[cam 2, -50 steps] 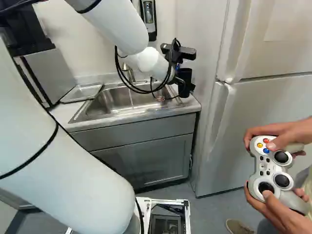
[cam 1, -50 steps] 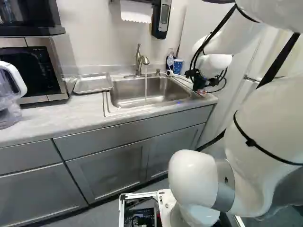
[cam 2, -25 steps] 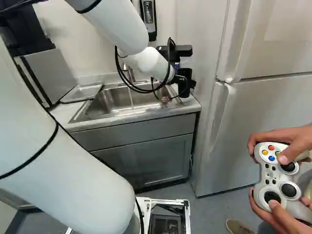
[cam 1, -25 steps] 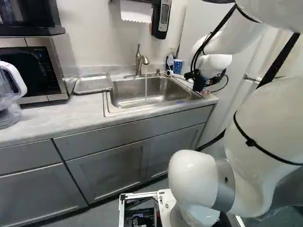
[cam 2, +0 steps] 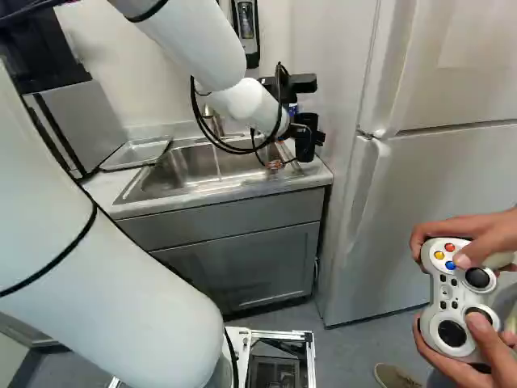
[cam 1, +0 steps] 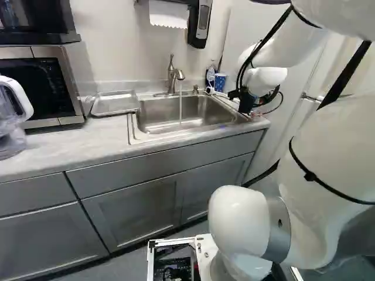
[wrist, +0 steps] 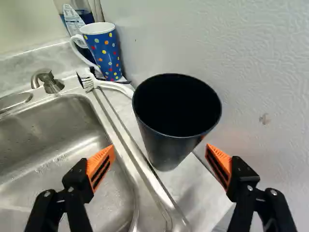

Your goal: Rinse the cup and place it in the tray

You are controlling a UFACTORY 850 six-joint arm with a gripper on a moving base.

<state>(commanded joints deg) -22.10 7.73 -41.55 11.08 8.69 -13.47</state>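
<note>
In the right base view my gripper (cam 2: 307, 136) hangs over the sink's right end. Seen from the wrist, the gripper (wrist: 160, 151) stands open, with a black cup (wrist: 166, 142) just ahead of the gap between its orange-padded fingers, untouched by either. The cup is upright on the counter strip between sink and wall, its dark mouth facing the camera; I cannot make it out surely in the base views. A metal tray (cam 1: 115, 103) lies left of the sink (cam 1: 181, 117). Water runs from the faucet (cam 1: 171, 76) into the basin.
Behind the cup stand a blue dotted mug (wrist: 104, 53) and a bottle, with a white brush (wrist: 113, 87) near the mug's foot. A microwave (cam 1: 44, 85) is left of the tray. A refrigerator (cam 2: 436, 186) and a person's hands with a game controller (cam 2: 452, 299) are at the right.
Over the past second my wrist and its camera mount have turned and shifted slightly at the sink's right end. The base has stayed put.
</note>
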